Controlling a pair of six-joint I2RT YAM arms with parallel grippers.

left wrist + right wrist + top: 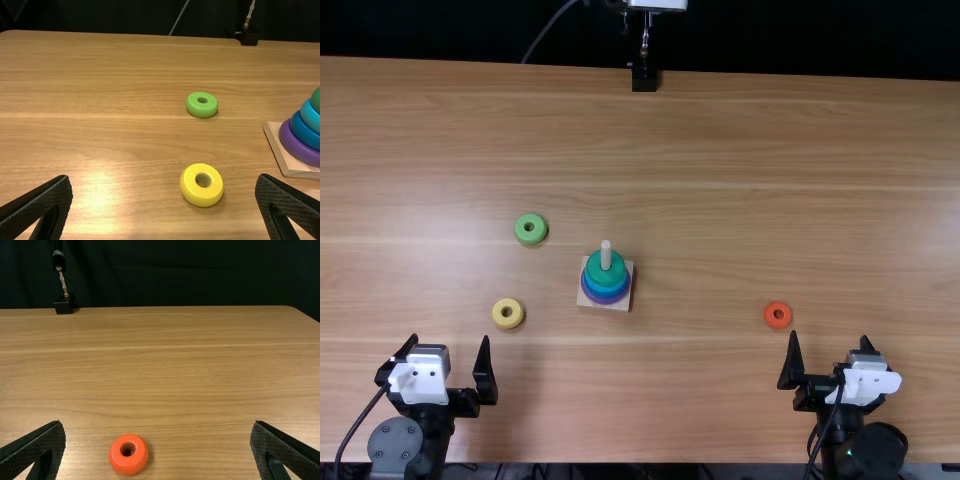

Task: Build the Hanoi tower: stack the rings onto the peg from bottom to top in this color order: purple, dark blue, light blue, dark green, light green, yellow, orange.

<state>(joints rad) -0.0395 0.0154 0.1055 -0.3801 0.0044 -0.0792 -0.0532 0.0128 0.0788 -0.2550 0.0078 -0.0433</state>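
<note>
Left end effector [450,340]: released, fingers spread wide, pos. at near-left of counter [720,180]. Right end effector [829,338]: same cond., fingers well apart, near edge, R side.

Stack located approx. ctr., slightly L of mid. Square wooden base [620,306] w/ upright peg [606,250]; peg tip stands exposed above rings. Seq. on peg, bottom to top: purple ring [296,146], dark blue ring [302,132], light blue ring [311,117], dark green ring [606,277]. Order conforms to spec for these 4; rings seated one on another, largest at bottom.

Loose rings, 3 pcs., each flat on counter, hole up:
- light green ring [530,237]: L of stack, a bit farther from near edge than base.
- yellow ring [508,322]: L of stack, nearer edge; just beyond left end effector [164,177], whose wrist view puts it btwn. the fingers' directions.
- orange ring [778,323]: R side, well apart from stack, just beyond right end effector [158,422].

Far edge, approx. mid: small black mount [643,78] w/ thin metal stem. Dark backdrop behind.
</note>
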